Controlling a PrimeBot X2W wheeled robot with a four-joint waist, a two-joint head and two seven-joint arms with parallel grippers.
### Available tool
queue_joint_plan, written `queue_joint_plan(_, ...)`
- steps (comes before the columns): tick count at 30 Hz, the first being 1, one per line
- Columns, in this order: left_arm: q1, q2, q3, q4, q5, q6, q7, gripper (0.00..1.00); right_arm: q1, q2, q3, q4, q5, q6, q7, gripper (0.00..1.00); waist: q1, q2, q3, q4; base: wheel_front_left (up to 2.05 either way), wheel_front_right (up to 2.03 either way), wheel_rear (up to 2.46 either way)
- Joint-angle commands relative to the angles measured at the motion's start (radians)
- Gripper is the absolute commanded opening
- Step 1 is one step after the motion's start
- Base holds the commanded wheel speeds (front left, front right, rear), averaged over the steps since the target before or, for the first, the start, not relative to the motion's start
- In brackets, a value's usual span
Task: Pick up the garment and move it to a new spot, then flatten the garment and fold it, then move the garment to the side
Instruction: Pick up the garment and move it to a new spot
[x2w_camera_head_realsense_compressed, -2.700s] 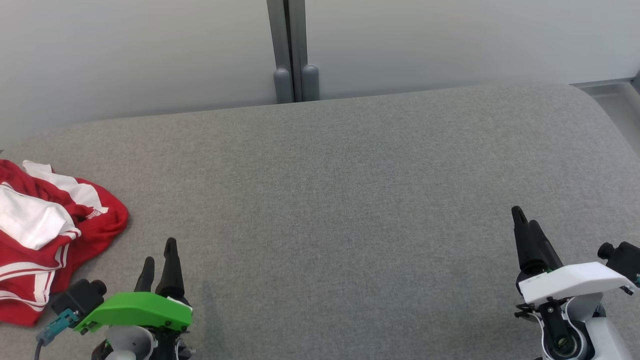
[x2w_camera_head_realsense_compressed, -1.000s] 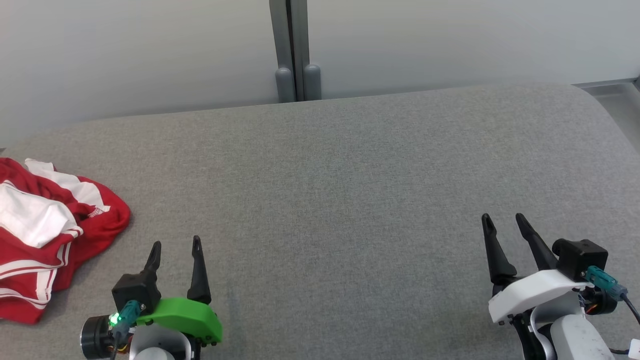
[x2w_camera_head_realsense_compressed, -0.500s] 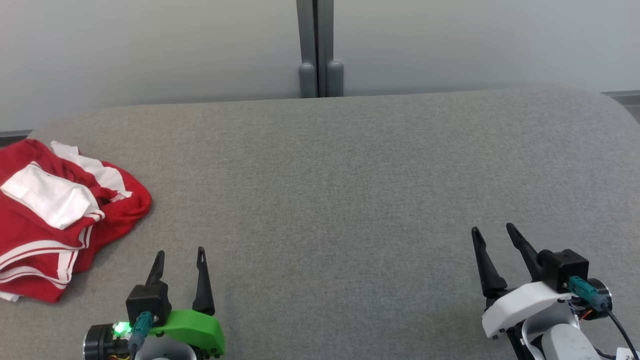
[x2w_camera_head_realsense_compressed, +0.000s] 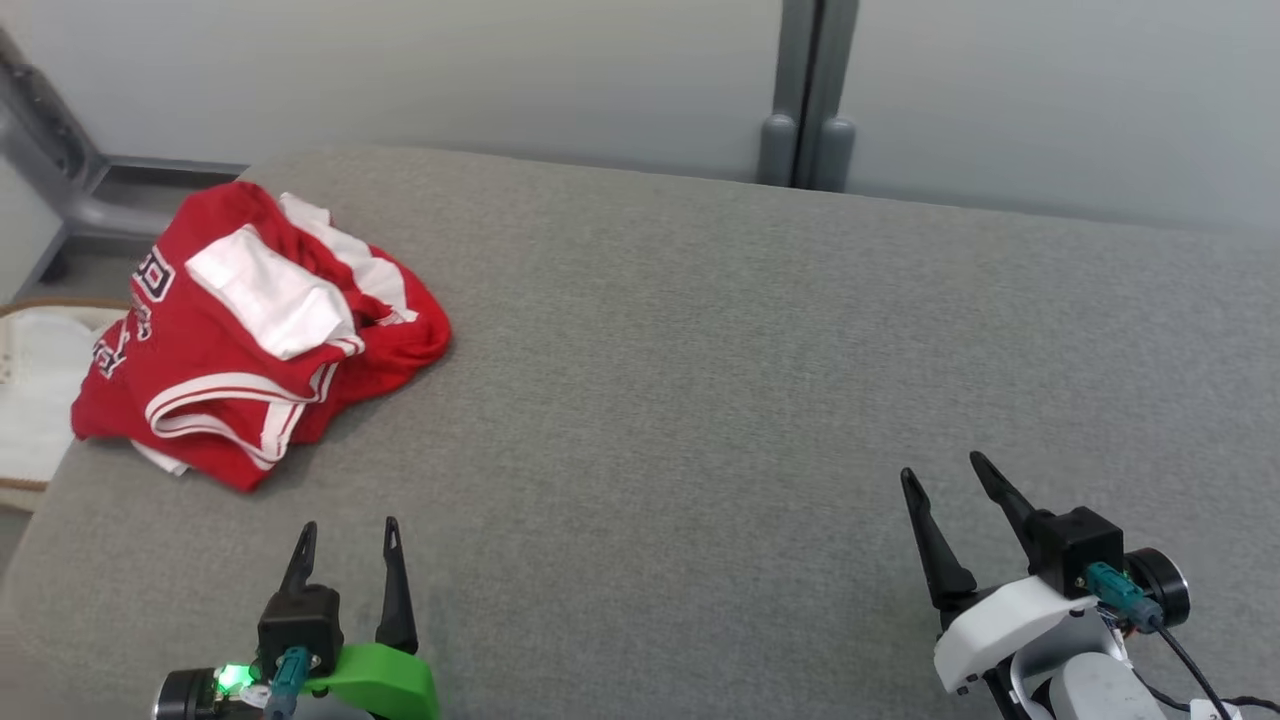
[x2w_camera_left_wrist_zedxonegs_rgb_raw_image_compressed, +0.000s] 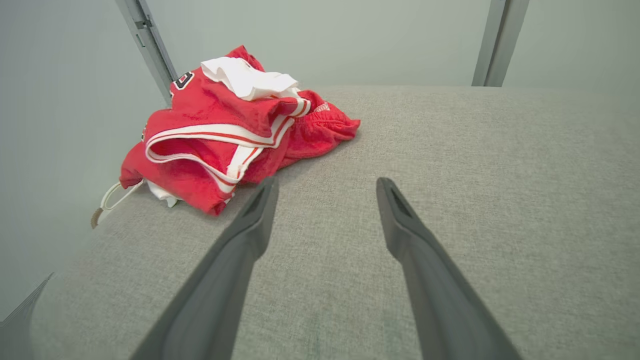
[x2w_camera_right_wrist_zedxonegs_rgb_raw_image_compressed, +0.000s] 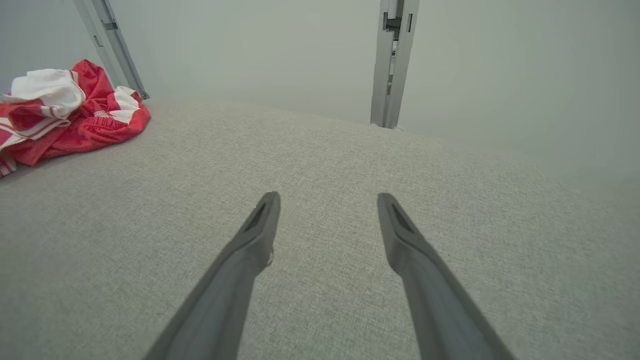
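The crumpled red-and-white fabric garment (x2w_camera_head_realsense_compressed: 250, 330) is lying at the far left corner of the grey upholstered bench (x2w_camera_head_realsense_compressed: 700, 400). The left gripper (x2w_camera_head_realsense_compressed: 349, 525) and right gripper (x2w_camera_head_realsense_compressed: 941, 466) are hovering over the near edge, jaws wide apart, holding nothing. The pick-up is likely just starting, calling for the left gripper to reach forward and pinch a fold.

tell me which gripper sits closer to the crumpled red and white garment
The green-housed left gripper, just short of the red and white garment; the white-housed right gripper is far off.
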Motion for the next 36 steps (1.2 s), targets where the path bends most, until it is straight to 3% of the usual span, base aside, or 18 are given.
queue_joint_plan(1,0.016,0.0,0.007,0.004,0.022,0.003,-0.011,1.0,-0.008,-0.004,0.009,0.005,-0.015,-0.001,-0.009,1.0,0.0,-0.0001,0.007,0.121,0.0,0.0,0.0)
queue_joint_plan(9,0.046,-0.011,0.076,0.028,0.017,0.003,-0.016,1.0,-0.019,-0.005,0.061,0.022,-0.043,-0.001,-0.017,1.0,0.0,-0.0001,0.013,0.251,0.0,0.0,0.0)
queue_joint_plan(15,0.071,-0.018,0.139,0.002,0.0,0.02,-0.016,1.0,-0.061,-0.005,0.124,0.047,-0.037,-0.001,-0.016,1.0,0.0,-0.0001,0.036,0.264,0.0,0.0,0.0)
queue_joint_plan(22,0.077,-0.024,0.177,0.002,-0.026,0.008,-0.016,1.0,-0.091,-0.007,0.149,0.058,-0.033,-0.001,-0.016,1.0,0.0,-0.0001,0.051,0.267,0.0,0.0,0.0)
queue_joint_plan(36,-0.116,-0.024,0.174,0.083,-0.101,-0.068,-0.016,1.0,-0.124,-0.063,0.153,0.012,-0.05,-0.001,-0.016,1.0,0.0,-0.0001,0.165,0.23,0.0,0.0,0.0)
